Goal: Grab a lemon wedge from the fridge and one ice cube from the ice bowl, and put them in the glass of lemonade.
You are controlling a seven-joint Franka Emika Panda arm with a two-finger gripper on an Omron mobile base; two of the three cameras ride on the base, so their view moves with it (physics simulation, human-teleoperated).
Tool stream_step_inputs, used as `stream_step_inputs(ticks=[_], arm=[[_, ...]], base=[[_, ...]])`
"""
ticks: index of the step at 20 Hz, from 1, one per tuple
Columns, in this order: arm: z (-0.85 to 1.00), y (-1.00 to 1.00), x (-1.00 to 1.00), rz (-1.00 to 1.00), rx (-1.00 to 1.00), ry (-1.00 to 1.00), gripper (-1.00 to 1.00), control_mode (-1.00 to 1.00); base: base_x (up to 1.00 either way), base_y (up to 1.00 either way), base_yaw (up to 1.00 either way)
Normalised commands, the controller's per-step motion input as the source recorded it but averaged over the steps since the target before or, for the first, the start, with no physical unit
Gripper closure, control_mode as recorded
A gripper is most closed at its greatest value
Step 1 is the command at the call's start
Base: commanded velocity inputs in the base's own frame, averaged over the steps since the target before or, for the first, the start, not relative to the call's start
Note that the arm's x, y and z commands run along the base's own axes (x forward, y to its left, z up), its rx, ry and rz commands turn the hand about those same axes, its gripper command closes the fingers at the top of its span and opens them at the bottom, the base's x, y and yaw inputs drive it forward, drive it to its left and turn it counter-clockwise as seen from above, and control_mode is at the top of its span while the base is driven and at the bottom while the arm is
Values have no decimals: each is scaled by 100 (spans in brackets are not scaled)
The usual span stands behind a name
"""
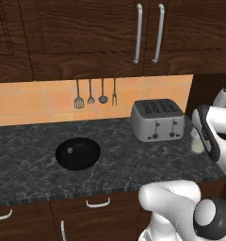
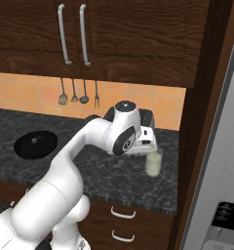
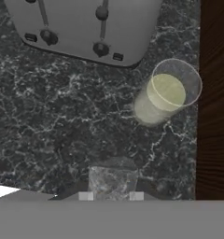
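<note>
Your white arm with dark joints reaches over a dark, marbled stone bench toward its right end. In the hand view, the end effector [image 3: 111,196] points down at the bench, its two small fingertips [image 3: 86,196] set narrowly, clamped on a small translucent, frosty cube [image 3: 113,183] that looks like the ice cube.

The glass of lemonade [image 3: 166,96] is a clear cylinder with a thin round rim, partly filled with pale creamy-yellow liquid. It stands upright on the bench just beside the dark wood side panel [image 3: 215,98] and near the front corner of the silver toaster [image 1: 157,119], apart from the end effector. In the right base view the glass [image 2: 153,162] sits just past the arm's wrist.

The toaster is a boxy brushed-metal unit with four slots and dark round knobs. The ice bowl [image 1: 77,153] is wide, round and glossy black, well apart to the left. The grey fridge [image 2: 221,195], smooth and flat, stands at the far right, with a black panel low down. Dark grained wooden cabinets [image 1: 86,33] with curved metal handles hang above orange tiles.
</note>
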Motion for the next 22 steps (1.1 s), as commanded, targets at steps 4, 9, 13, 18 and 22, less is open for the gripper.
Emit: stream_step_inputs(ticks=[4,9,13,18,22], arm=[[16,-2,32,-11,-5,-3,100,-100],[7,6,67,-31,-3,0,100,-100],[-3,-48,39,-19,2,0,100,-100],[-10,-33,1,-3,0,-1,100,-100],[-6,-31,5,0,0,0,100,-100]], base=[[0,0,0],[0,0,0],[0,0,0],[0,0,0],[0,0,0]])
